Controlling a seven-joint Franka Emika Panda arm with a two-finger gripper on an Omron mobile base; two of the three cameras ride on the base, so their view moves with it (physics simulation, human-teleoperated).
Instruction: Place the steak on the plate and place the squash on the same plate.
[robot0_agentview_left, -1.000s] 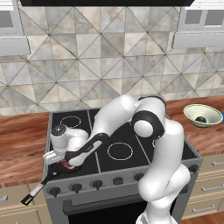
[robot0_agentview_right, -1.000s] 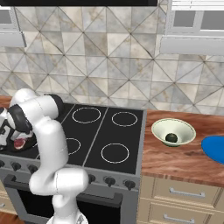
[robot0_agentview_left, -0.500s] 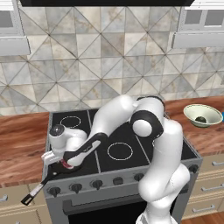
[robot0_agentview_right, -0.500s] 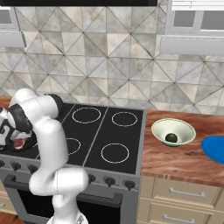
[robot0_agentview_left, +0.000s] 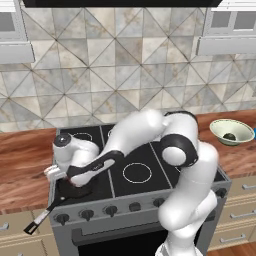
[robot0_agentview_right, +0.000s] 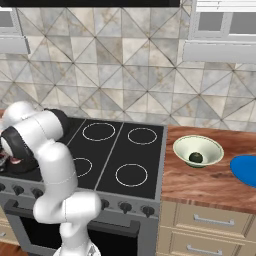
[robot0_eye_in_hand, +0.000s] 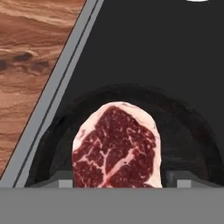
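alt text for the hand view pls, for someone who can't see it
A raw red steak with white marbling lies in a black frying pan on a dark stovetop, directly ahead of the gripper, whose two grey fingertips flank it. A wooden counter fills the upper left.

White arm (robot0_agentview_left: 150, 135) reaches down-left over the black stovetop (robot0_agentview_left: 135, 172). Hand low over a black frying pan (robot0_agentview_left: 70, 191) at the front-left burner, handle toward the front edge. Fingertips visible; grip unclear. Pale bowl (robot0_agentview_left: 231, 132) on the right wooden counter (robot0_agentview_left: 240, 152), dark squash (robot0_agentview_left: 229, 136) inside.
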